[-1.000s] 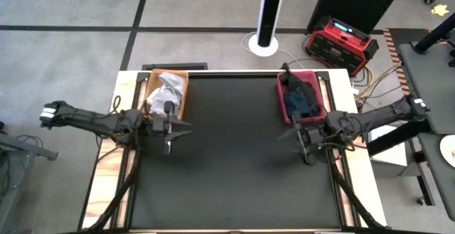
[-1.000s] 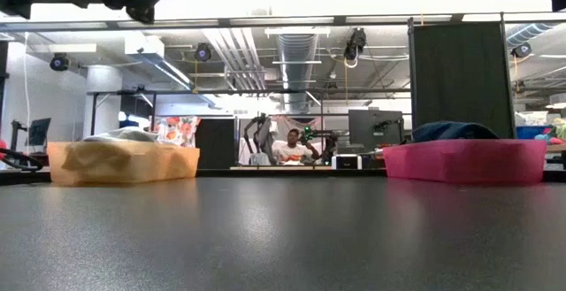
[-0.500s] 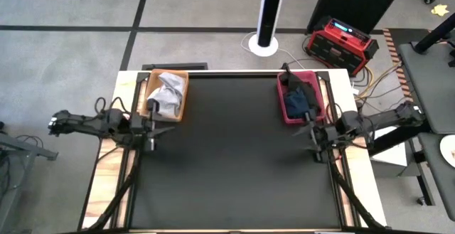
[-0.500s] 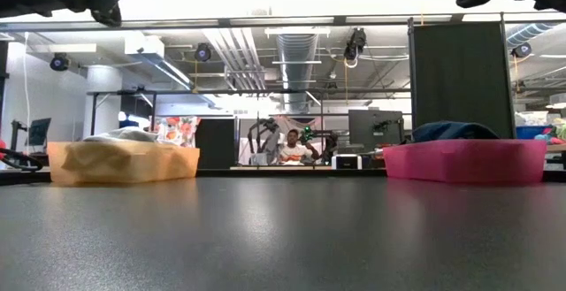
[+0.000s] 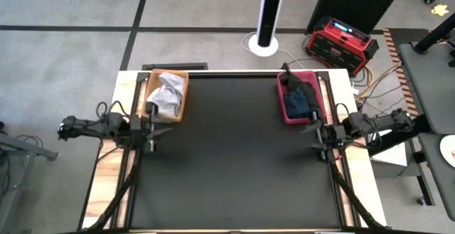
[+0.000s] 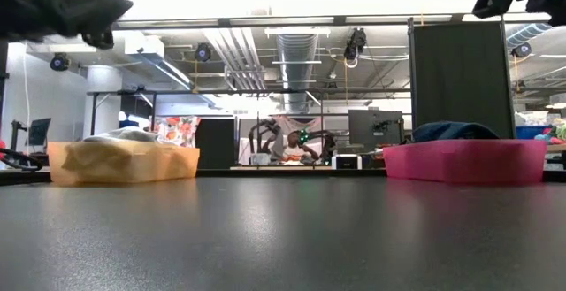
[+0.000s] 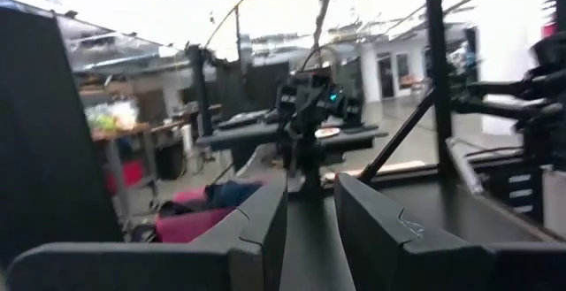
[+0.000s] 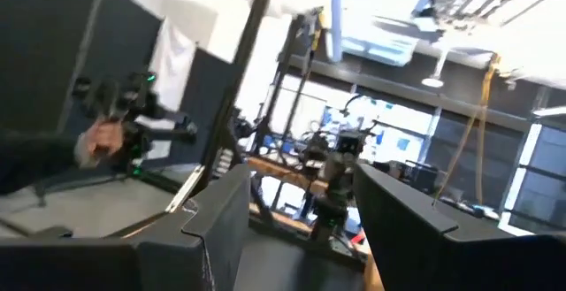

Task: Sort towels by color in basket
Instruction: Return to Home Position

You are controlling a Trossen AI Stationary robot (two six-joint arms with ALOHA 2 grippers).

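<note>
Retracted farther outward since earlier frame — left pincer (image 5: 158,128), right pincer (image 5: 313,131) — both parted, empty.

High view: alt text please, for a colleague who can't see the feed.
Looking down on a black table: grey and white towels fill the orange bin at the picture's top left, dark blue towels the red bin at top right. The left gripper and right gripper hang open at the table's side edges, holding nothing.
</note>
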